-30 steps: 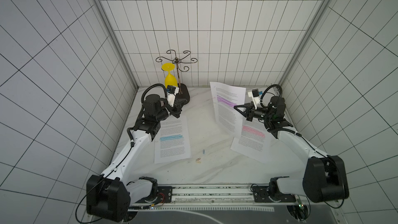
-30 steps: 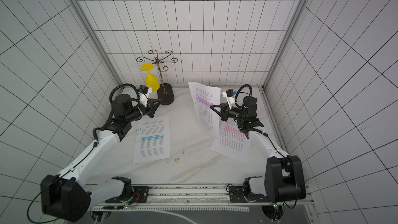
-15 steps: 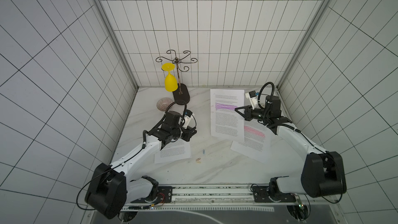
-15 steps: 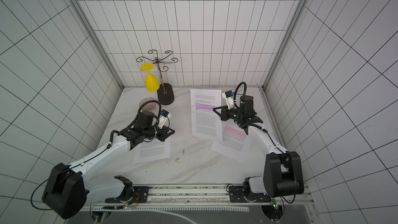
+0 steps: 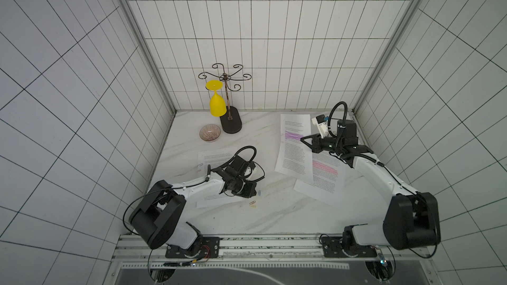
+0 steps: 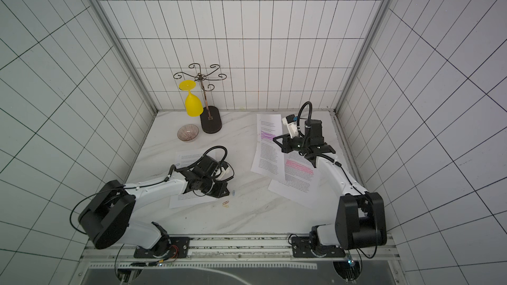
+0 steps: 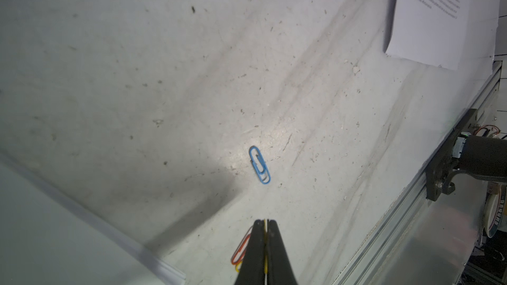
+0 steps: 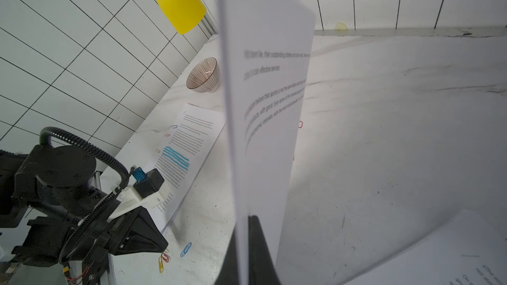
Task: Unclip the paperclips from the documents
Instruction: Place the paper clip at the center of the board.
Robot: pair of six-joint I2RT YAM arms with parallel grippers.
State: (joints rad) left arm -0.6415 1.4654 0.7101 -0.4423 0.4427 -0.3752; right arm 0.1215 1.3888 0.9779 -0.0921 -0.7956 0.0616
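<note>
Paperclips (image 5: pixel 252 203) lie loose on the table (image 5: pixel 274 215) beside the closed left gripper (image 5: pixel 253 191). The right gripper (image 5: pixel 302 139) clamps the purple-banded document (image 5: pixel 292 157).

Left wrist: jaws nearly together near the blue paperclip (image 7: pixel 259 165).

Right wrist: fingers (image 8: pixel 256 242) pinch the document's edge.

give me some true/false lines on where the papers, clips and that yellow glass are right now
The right gripper pinches the purple-highlighted document. True.
A blue paperclip lies loose on the table near the left gripper. True.
The yellow glass stands upright on the table. False: it hangs upside down from the wire rack.
The left gripper hovers over the pink-highlighted document. False: the pink-highlighted document lies by the right arm.
The left gripper's jaws stand wide open. False: they are closed on what looks like a yellow paperclip.
</note>
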